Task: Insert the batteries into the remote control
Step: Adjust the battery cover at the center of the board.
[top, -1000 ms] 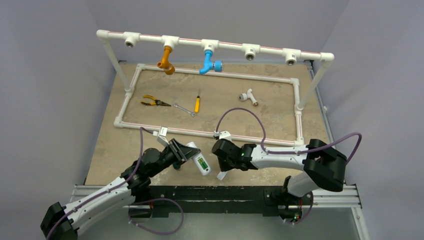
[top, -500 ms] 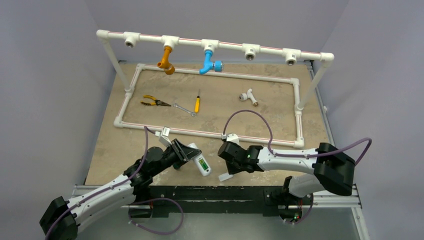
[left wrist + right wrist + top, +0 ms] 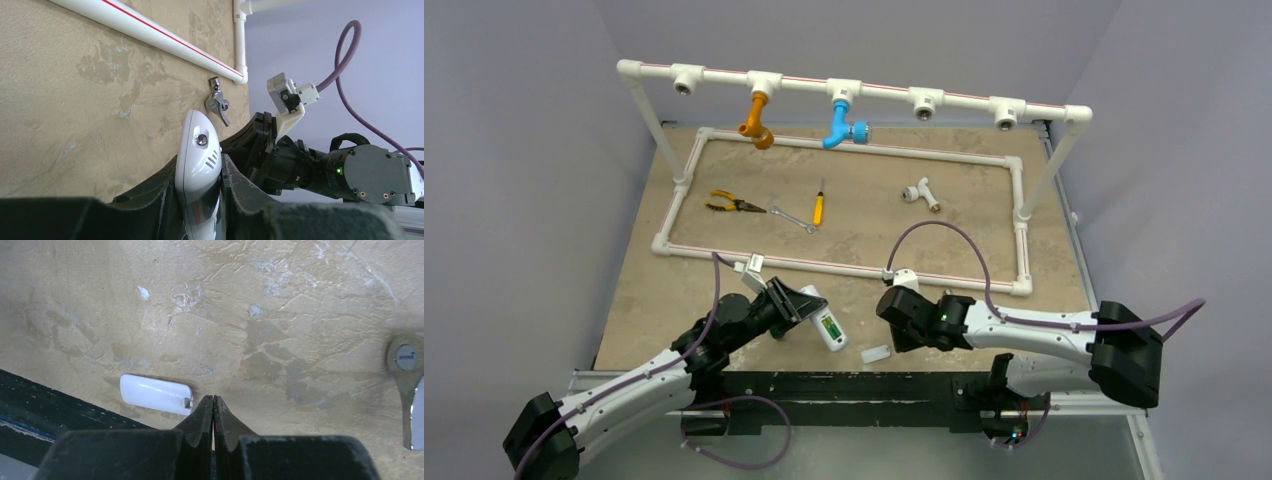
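while the left claw (image 3: 802, 303) stays where it was, clamped on the remote (image 3: 822, 322), the right arm has swung off toward its own right since a second ago. the right claw (image 3: 213, 407) now sits farther from the remote than before. the small white cover plate (image 3: 876, 353), which stood tilted under that claw's tip a moment back, now lies flat on the table (image 3: 644, 300) near the front edge.

the remote is gripped across its width between the left claw's two fingers, with its rounded end poking out past the tips. seen from above, its back faces up and the green batteries (image 3: 828, 325) show in the open recess, at the end away from the claw. the remote slants toward the near edge of the table.

the right claw is pressed fully together — its two fingers meet with nothing between them. in its wrist view the cover plate lies just beside the tips, on their left, and a sliver of table seems to show between plate and finger. from above, the right claw is to the remote's right and apart from it, and the cover plate lies on the table between the two, a little nearer the front edge.
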You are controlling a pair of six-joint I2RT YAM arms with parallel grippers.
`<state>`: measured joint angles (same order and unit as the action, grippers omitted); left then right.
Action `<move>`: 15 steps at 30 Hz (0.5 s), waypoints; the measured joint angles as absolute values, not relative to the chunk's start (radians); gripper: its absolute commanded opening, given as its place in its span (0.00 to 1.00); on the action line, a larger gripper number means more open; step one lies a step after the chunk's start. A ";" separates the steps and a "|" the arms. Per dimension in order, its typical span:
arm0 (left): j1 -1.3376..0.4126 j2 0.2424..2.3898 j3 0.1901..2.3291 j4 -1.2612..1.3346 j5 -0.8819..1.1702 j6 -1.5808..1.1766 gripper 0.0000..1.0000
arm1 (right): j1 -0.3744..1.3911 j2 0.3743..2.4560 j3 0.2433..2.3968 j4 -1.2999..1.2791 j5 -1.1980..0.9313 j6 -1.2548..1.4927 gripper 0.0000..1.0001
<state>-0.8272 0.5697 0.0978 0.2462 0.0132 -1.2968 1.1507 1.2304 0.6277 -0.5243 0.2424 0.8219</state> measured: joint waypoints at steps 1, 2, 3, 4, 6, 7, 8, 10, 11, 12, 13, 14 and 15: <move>-0.827 0.570 0.098 0.246 0.013 -1.297 0.00 | 1.151 1.213 0.628 -0.532 0.246 0.820 0.01; -0.827 0.569 0.098 0.246 0.013 -1.297 0.00 | 1.151 1.196 0.628 -0.539 0.250 0.817 0.01; -0.827 0.567 0.098 0.246 0.013 -1.297 0.00 | 1.151 1.177 0.628 -0.546 0.254 0.810 0.00; -0.827 0.564 0.098 0.246 0.013 -1.297 0.00 | 1.151 1.164 0.628 -0.551 0.256 0.805 0.00; -0.827 0.557 0.098 0.245 0.013 -1.297 0.00 | 1.151 1.134 0.628 -0.557 0.253 0.784 0.00; -0.827 0.551 0.098 0.245 0.013 -1.297 0.00 | 1.151 1.118 0.628 -0.553 0.243 0.770 0.00; -0.827 0.545 0.098 0.245 0.013 -1.296 0.00 | 1.151 1.101 0.628 -0.544 0.226 0.754 0.00; -0.827 0.532 0.098 0.244 0.013 -1.296 0.00 | 1.151 1.071 0.624 -0.505 0.171 0.727 0.00; -0.827 0.528 0.098 0.243 0.012 -1.296 0.00 | 1.156 1.054 0.615 -0.473 0.148 0.717 0.00; -0.827 0.525 0.098 0.242 0.012 -1.296 0.00 | 1.163 1.041 0.604 -0.450 0.134 0.712 0.00; -0.827 0.524 0.098 0.241 0.012 -1.297 0.00 | 1.180 1.025 0.586 -0.419 0.129 0.706 0.00; -0.827 0.524 0.098 0.241 0.013 -1.296 0.00 | 1.197 1.012 0.566 -0.394 0.121 0.705 0.00; -0.827 0.524 0.098 0.241 0.012 -1.296 0.00 | 1.214 1.001 0.544 -0.373 0.113 0.704 0.00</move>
